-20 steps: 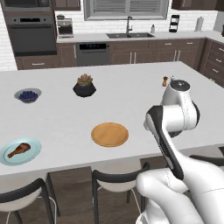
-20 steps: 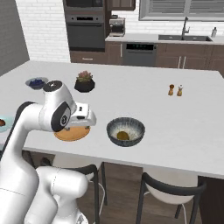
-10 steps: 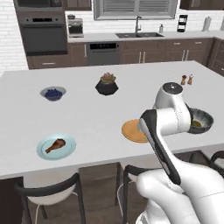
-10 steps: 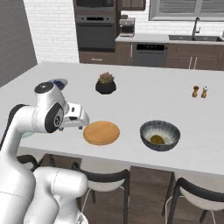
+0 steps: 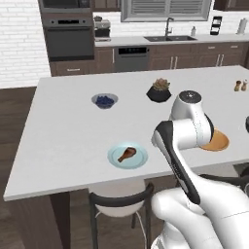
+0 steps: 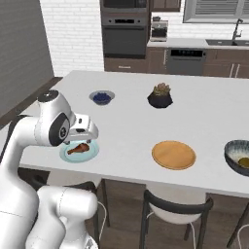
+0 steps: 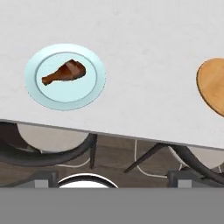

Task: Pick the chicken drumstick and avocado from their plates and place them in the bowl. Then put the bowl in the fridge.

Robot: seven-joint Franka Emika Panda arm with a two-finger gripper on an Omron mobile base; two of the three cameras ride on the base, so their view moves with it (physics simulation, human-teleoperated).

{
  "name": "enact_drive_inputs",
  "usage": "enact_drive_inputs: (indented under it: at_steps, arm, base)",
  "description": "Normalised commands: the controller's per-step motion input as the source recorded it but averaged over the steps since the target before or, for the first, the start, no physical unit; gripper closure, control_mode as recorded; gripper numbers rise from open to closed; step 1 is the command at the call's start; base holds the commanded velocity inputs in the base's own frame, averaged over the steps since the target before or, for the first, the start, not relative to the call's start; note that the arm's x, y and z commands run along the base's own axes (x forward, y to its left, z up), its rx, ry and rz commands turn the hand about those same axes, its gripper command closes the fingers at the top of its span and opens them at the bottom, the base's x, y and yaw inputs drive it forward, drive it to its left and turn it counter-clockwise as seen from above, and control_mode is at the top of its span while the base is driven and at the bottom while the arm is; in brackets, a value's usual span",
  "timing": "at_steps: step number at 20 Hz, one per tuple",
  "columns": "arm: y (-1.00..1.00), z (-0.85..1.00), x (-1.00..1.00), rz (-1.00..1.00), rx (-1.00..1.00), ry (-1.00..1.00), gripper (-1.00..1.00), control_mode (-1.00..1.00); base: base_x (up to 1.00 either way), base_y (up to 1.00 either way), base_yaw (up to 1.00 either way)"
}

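The chicken drumstick (image 7: 64, 73) lies on the pale blue plate (image 7: 89, 89) near the counter's front edge, also seen as the drumstick (image 6: 79, 148) and drumstick (image 5: 127, 154). My gripper (image 6: 83, 138) hangs above the counter just beside that plate, open and holding nothing; its fingertips are hidden. The tan plate (image 6: 173, 154) is bare. The avocado (image 6: 244, 162) sits inside the dark speckled bowl (image 6: 232, 151) at the far right. The fridge is out of view.
A small bowl of blueberries (image 5: 104, 100) and a black plant pot (image 5: 159, 91) stand further back on the counter. Salt and pepper shakers (image 5: 240, 85) are at the far right. Dark stools (image 6: 175, 208) stand under the counter's front edge.
The base has driven left, so the whole scene slid right in both base views. The blue plate with the drumstick now lies under the hand. The gripper stays open.
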Motion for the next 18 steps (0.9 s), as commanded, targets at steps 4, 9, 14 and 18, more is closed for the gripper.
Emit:
enact_drive_inputs:
  at_steps: [4, 9, 14, 18]
  arm:
    - [0.0, 0.0, 0.0, 0.0, 0.0, 0.0, -1.0, 1.0]
    - [0.0, 0.0, 0.0, 0.0, 0.0, 0.0, -1.0, 1.0]
    - [0.0, 0.0, 0.0, 0.0, 0.0, 0.0, -1.0, -1.0]
    - [0.02, -0.03, 0.12, 0.0, 0.0, 0.0, -1.0, -1.0]
  base:
    - [0.37, 0.96, -0.05]
    - [0.58, 0.35, -0.03]
    - [0.32, 0.01, -0.01]
    - [0.0, 0.0, 0.0]
